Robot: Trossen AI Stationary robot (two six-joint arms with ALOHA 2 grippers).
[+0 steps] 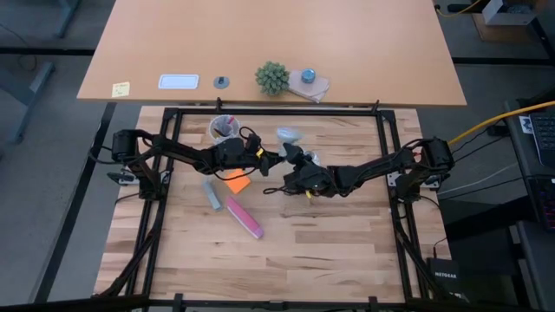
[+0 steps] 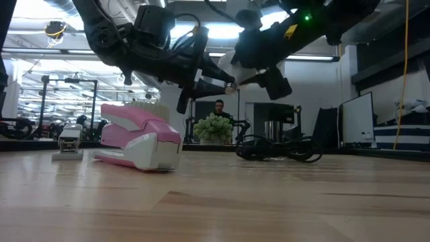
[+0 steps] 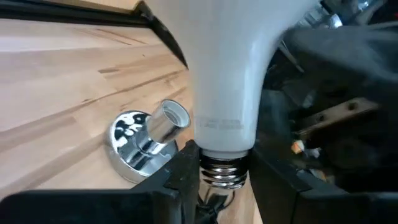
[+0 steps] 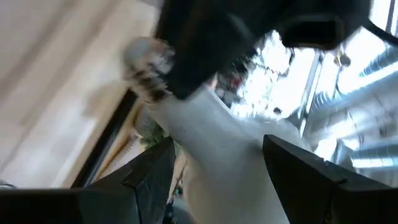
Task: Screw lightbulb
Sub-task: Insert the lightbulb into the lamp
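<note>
Centrally over the wooden counter [image 1: 347, 251], both arms meet above the surface. The left tool [image 1: 276, 159] is partly closed on the greyish screw base of the lightbulb [image 3: 227, 74]; in the left wrist view the dark fingers [image 3: 185, 167] press against the threaded base from either side. Faint grey print runs around the bulb's neck just above the base, but it cannot be read. The right tool [image 1: 293, 156] stands partly open, its fingers [image 4: 149, 177] bracketing the white glass end of the lightbulb; whether they touch the glass cannot be told. The lightbulb is held clear of the counter, between the two tools.

The shiny metal socket [image 3: 144, 138] lies on the counter near the bulb, apart from it, with a black cord [image 2: 279, 149] coiled beside it.

Left of centre lie an orange note [image 1: 237, 183], a grey block [image 1: 211, 194] and a pink stapler [image 1: 244, 217]. A white cup [image 1: 224, 128] with pens stands at the far edge.

On the far desk [image 1: 364, 52] rest a yellow note [image 1: 120, 88], a white card [image 1: 179, 81] and a small green plant [image 1: 271, 78]. A black box [image 1: 444, 276] at the near right, on the floor, reads NETGEAR.
</note>
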